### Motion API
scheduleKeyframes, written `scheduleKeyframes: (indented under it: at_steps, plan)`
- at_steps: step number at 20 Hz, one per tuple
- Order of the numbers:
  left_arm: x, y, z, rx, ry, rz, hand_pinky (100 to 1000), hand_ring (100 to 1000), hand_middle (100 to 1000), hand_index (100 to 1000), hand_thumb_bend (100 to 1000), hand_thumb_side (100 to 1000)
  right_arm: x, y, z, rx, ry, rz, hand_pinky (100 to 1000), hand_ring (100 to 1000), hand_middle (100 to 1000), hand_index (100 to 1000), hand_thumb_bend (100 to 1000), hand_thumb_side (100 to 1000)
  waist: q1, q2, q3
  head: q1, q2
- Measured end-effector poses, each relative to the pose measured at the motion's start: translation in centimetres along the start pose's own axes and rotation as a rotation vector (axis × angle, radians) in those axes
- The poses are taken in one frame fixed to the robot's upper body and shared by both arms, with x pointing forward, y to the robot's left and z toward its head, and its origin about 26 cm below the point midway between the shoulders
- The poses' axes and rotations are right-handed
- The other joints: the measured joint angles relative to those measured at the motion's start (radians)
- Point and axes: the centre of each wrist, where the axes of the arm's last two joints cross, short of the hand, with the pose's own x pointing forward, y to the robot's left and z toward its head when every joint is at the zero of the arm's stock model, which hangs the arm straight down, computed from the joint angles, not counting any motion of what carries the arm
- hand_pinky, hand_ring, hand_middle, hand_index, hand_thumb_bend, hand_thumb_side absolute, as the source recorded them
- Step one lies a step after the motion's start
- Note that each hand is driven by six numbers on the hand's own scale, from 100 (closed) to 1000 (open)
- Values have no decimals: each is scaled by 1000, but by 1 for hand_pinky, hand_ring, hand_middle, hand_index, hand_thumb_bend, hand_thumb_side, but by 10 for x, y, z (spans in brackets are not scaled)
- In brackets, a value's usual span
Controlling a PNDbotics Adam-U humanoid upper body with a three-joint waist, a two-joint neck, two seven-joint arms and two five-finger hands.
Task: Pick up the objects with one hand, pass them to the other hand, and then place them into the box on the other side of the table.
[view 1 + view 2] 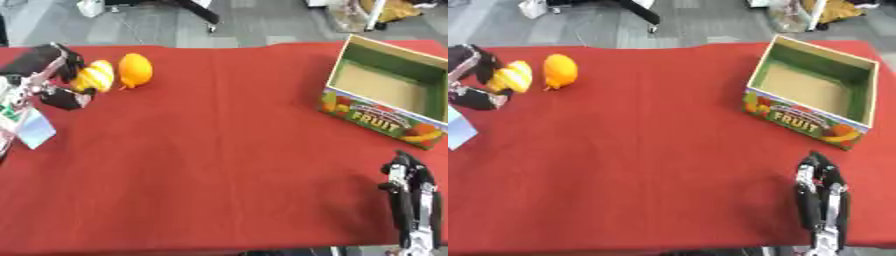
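My left hand (54,75) is at the far left of the red table, its fingers and thumb curled around a yellow fruit (94,76). Just to the right of that fruit an orange fruit (135,70) lies on the cloth, close beside it. An open cardboard box (390,90) printed FRUIT stands at the right, with nothing visible inside. My right hand (413,192) rests near the lower right corner, fingers straight and pointing forward, holding nothing.
The red cloth (219,150) covers the whole table. A white card (33,130) hangs at my left arm. Grey floor and furniture legs lie beyond the far edge.
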Motion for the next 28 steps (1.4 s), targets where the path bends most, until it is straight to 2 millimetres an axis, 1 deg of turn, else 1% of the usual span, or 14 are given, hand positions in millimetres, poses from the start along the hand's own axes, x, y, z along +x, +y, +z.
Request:
scheduleKeyframes:
  at_steps: [1, 2, 3, 4, 5, 7, 8, 10, 12, 15, 18, 19, 23, 28]
  plan:
    - [7, 8, 7, 37, -32, 46, 748, 461, 390, 509, 100, 156, 0, 0, 0, -2, -1, 1, 453, 636, 541, 792, 100, 812, 0, 0, 1, -2, 0]
    - [14, 13, 15, 71, -67, 102, 757, 454, 380, 496, 100, 214, 0, -1, -1, -4, -3, 4, 454, 636, 541, 793, 100, 805, 0, 0, 3, -3, 0]
    - [20, 17, 23, 96, -102, 162, 759, 454, 381, 496, 100, 229, 0, -1, -1, -3, -5, 6, 454, 636, 541, 793, 100, 800, 0, 0, 6, -4, 0]
    - [27, 17, 30, 111, -138, 229, 763, 455, 381, 495, 100, 247, 1, -1, -2, -1, -8, 9, 455, 637, 541, 795, 100, 777, 0, 0, 8, -4, 0]
    - [34, 15, 37, 117, -176, 297, 764, 455, 382, 496, 100, 253, 3, 0, -3, 3, -18, 14, 455, 637, 541, 795, 100, 772, 0, 0, 8, -8, 0]
    - [49, 8, 49, 110, -249, 416, 769, 455, 381, 493, 100, 294, 11, -2, -11, 21, -60, 36, 458, 638, 542, 797, 100, 748, -3, 0, 12, -16, 0]
    - [55, 4, 53, 98, -281, 467, 773, 453, 378, 490, 100, 323, 18, -3, -16, 35, -89, 48, 461, 638, 542, 801, 100, 725, -5, 0, 13, -20, 0]
    - [68, -8, 57, 54, -343, 558, 777, 455, 381, 492, 100, 335, 36, -5, -27, 81, -158, 74, 464, 637, 542, 805, 100, 701, -11, 0, 16, -23, 0]
    - [79, -18, 59, 4, -400, 619, 780, 456, 383, 493, 100, 353, 60, -7, -37, 145, -237, 96, 466, 637, 542, 811, 100, 679, -12, -2, 21, -27, 0]
    - [94, -30, 59, -87, -470, 663, 780, 460, 387, 498, 100, 350, 95, -7, -50, 267, -354, 122, 465, 630, 536, 820, 100, 637, -15, -6, 22, -29, 0]
    - [106, -35, 58, -171, -529, 648, 782, 462, 389, 500, 100, 352, 121, -1, -60, 406, -451, 132, 451, 617, 519, 834, 100, 592, -17, -6, 25, -29, 0]
    - [110, -35, 58, -193, -546, 642, 782, 462, 390, 501, 100, 351, 127, 1, -63, 451, -476, 131, 449, 615, 516, 838, 100, 586, -17, -6, 25, -29, 0]
    - [122, -34, 55, -252, -602, 622, 784, 463, 390, 500, 100, 354, 149, 11, -71, 613, -565, 122, 419, 587, 488, 849, 100, 615, -17, -8, 26, -28, 0]
    - [132, -34, 53, -312, -661, 620, 786, 468, 391, 501, 100, 348, 170, 24, -75, 790, -647, 118, 395, 568, 468, 873, 100, 625, -19, -8, 30, -29, 0]
